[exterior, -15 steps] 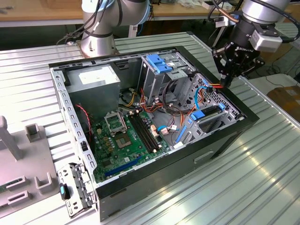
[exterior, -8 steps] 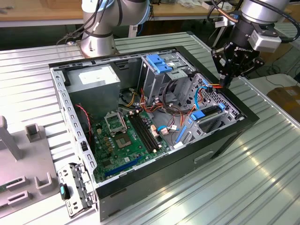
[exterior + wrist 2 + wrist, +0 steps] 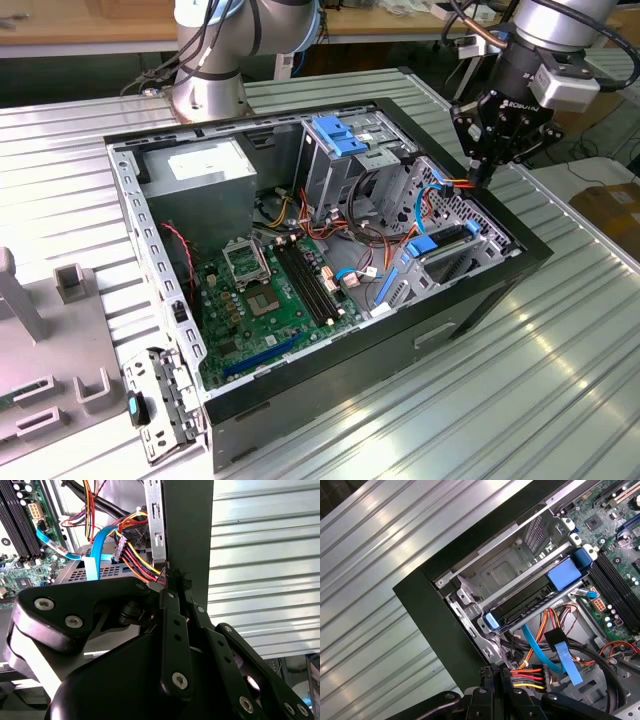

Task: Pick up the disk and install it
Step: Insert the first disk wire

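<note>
1. We see the gripper [image 3: 487, 168] clenched at the computer case [image 3: 480, 300] edge, fingertips [image 3: 496, 672] pinched on the wire bundle's connector [image 3: 532, 677].
2. The disk [image 3: 535, 602] sits in the case's drive bay, blue rails visible, just beside the connector.
3. The motherboard [image 3: 275, 300] lies deeper inside the case.

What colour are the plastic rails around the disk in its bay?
Bright blue; the disk with its rails shows best in the first wrist view.
</note>
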Robot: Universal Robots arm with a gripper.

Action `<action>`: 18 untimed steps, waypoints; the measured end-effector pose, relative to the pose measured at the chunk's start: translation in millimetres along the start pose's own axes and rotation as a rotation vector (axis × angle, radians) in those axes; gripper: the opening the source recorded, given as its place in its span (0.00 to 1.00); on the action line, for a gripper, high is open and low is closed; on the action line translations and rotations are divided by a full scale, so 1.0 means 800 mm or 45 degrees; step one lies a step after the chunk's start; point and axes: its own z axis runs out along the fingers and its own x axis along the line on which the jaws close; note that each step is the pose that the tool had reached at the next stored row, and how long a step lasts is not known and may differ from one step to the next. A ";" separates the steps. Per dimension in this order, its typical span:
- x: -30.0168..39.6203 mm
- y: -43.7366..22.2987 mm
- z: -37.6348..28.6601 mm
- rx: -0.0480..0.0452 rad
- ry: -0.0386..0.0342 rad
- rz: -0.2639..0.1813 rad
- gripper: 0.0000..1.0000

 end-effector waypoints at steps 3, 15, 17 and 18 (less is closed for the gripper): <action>-0.0008 0.0006 0.0000 0.000 -0.0001 0.001 0.17; -0.0078 0.0056 0.0000 -0.017 -0.0028 0.165 0.17; -0.0085 0.0060 0.0002 -0.023 -0.0039 0.233 0.17; -0.0091 0.0064 0.0004 -0.028 -0.0047 0.280 0.17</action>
